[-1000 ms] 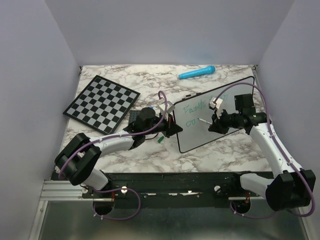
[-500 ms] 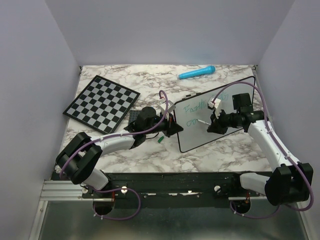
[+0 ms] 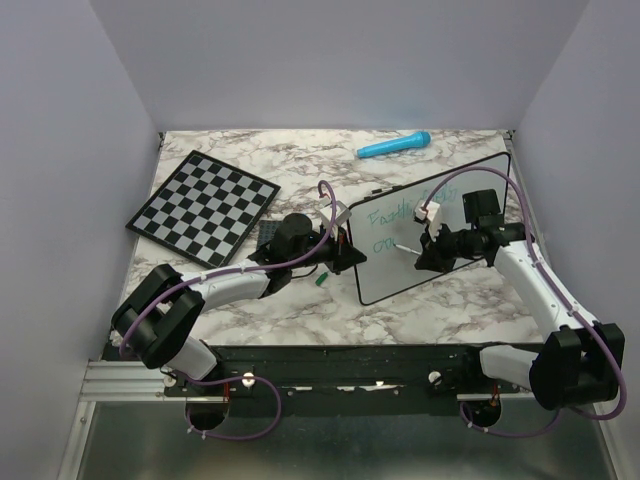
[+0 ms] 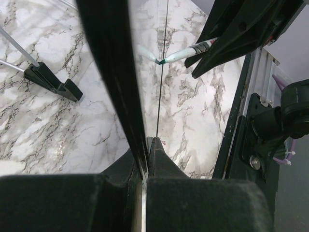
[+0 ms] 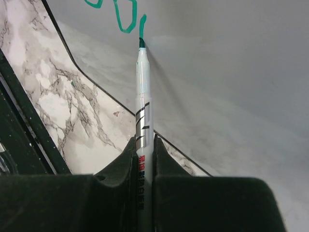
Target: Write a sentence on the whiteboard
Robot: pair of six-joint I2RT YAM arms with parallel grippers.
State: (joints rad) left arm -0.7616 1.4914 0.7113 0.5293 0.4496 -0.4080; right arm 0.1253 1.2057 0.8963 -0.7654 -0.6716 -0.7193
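Note:
The whiteboard (image 3: 400,275) stands tilted on the marble table, right of centre. Teal words (image 3: 395,213) run along its top, and a short second line (image 3: 380,245) starts below. My left gripper (image 3: 345,252) is shut on the board's left edge; in the left wrist view its jaws (image 4: 147,145) pinch the black frame (image 4: 108,72). My right gripper (image 3: 428,250) is shut on a white marker (image 5: 144,106). The marker's teal tip (image 5: 141,43) touches the board (image 5: 231,72) beside fresh teal strokes (image 5: 123,14). The marker also shows in the left wrist view (image 4: 186,51).
A black-and-white chessboard (image 3: 203,207) lies at the back left. A blue microphone-shaped object (image 3: 393,146) lies at the back. A small green cap (image 3: 321,281) lies near the left gripper. A black board foot (image 4: 50,79) rests on the marble. Walls close in on three sides.
My right gripper and the marker have shifted slightly down the board. The left arm and the board have not moved.

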